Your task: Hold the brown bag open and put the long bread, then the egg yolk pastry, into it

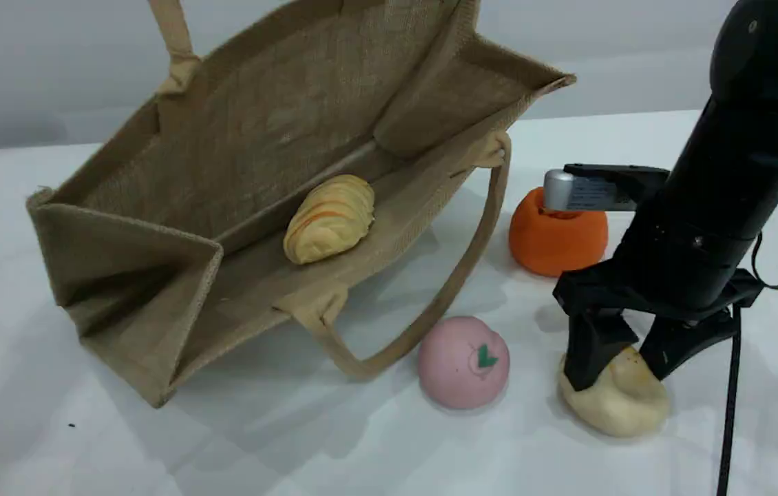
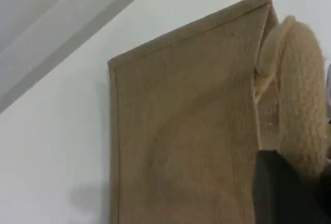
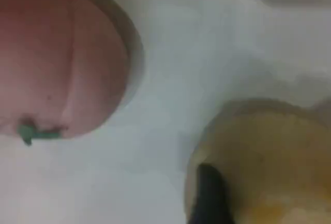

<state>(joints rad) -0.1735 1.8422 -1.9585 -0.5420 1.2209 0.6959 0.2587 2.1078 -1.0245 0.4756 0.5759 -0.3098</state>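
Note:
The brown bag (image 1: 279,117) lies on its side with its mouth wide open toward me, its upper handle (image 1: 172,34) pulled up past the top edge. The left wrist view shows the bag's outer wall (image 2: 181,141) and that handle (image 2: 302,105) running down into my left gripper, of which one dark fingertip (image 2: 282,193) shows. The long bread (image 1: 328,217) rests inside on the bag's lower wall. At the front right, the egg yolk pastry (image 1: 619,403) (image 3: 269,162) sits on the table, squeezed between the fingers of my right gripper (image 1: 619,375).
A pink ball with a green leaf (image 1: 463,362) (image 3: 62,63) lies just left of the pastry. An orange fruit (image 1: 558,238) stands behind it, near the bag's lower handle (image 1: 444,289), which loops out over the white table (image 1: 86,441).

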